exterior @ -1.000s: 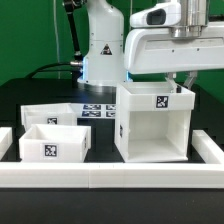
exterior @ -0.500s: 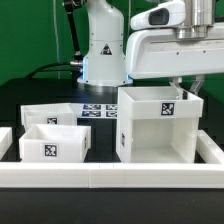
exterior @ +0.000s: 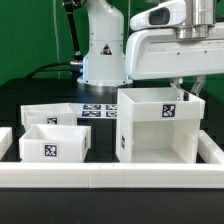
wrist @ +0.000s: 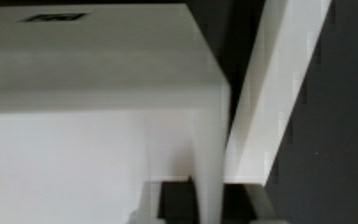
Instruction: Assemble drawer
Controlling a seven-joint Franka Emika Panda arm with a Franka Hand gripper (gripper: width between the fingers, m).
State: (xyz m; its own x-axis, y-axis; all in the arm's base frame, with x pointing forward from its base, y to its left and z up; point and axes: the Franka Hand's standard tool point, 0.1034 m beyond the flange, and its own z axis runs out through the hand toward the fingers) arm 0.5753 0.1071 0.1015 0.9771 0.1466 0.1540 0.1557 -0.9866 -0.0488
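While the two trays (exterior: 52,143) wait at the exterior view's left, the claw (exterior: 187,90), closed on the tall casing (exterior: 158,135) rim, has nudged it slightly rightward on the tabletop (exterior: 103,135), probably lining it up for the trays.

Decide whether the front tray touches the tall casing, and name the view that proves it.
Apart. The exterior view shows a strip of bare black table between the front tray and the casing.
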